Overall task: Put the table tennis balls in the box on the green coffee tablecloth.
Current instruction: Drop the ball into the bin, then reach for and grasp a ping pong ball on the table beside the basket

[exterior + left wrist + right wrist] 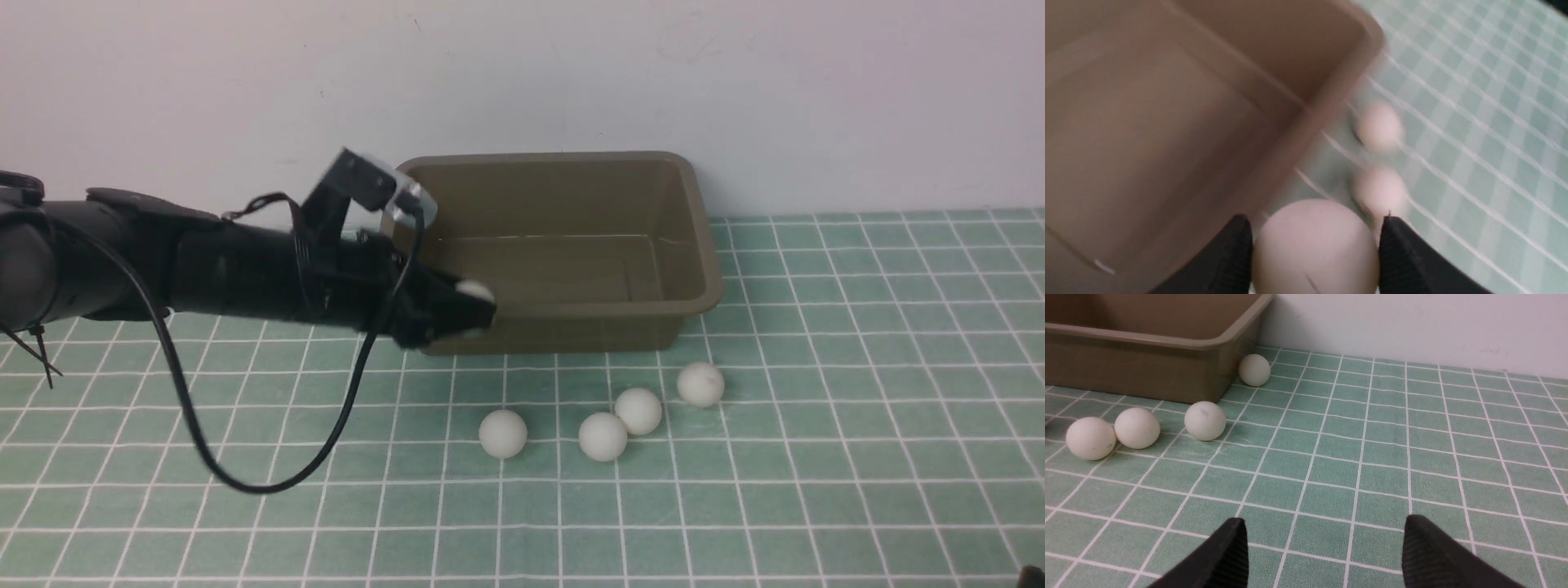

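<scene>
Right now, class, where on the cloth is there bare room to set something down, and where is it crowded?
Free: the wide cloth well right of the box, and the near strip between the four loose balls and the robot. Crowded: before the box's front wall, where those balls lie, and its front left corner, where the left gripper holds another ball.

Olive-brown box sits upright and empty at the back of the mint-green checked tablecloth. Four white balls lie in a loose row just in front of it; the middle two touch. The held ball is pinched in the left gripper at the box's near left corner. Another ball lies beside the box's end wall.
</scene>
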